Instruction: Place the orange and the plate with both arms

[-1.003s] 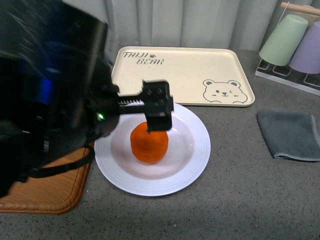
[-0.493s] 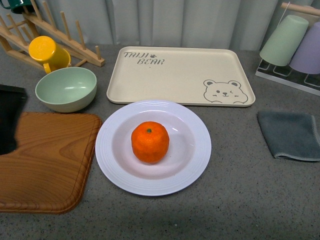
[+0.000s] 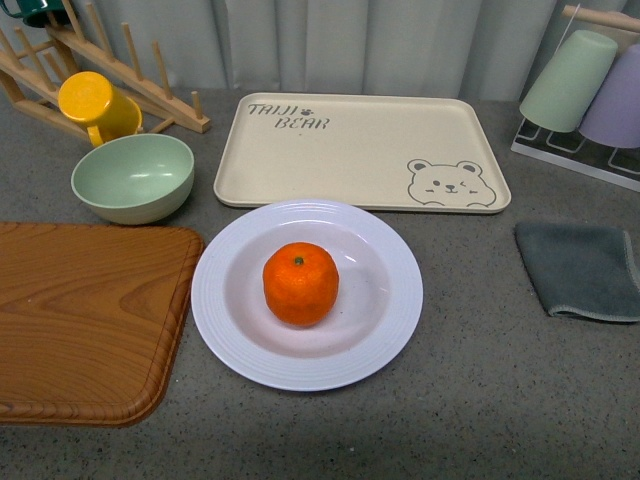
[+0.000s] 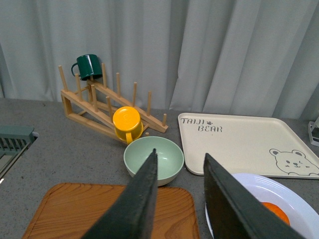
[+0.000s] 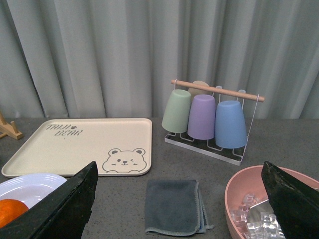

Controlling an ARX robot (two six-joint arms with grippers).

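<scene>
We see the orange (image 3: 300,284) resting in the middle of the plate (image 3: 392,330), just in front of the tray (image 3: 370,145). Our left gripper (image 4: 179,154) is nearly closed and our right gripper (image 5: 179,167) hangs spread apart, both holding nothing.

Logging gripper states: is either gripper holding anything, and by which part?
Nothing is held. The left gripper is nearly closed and the right gripper is open, both empty; the orange sits free on the plate.

The beige tray (image 3: 365,150) reads "TAIJI BEAR" in its corner, beside a bear face drawing.
</scene>
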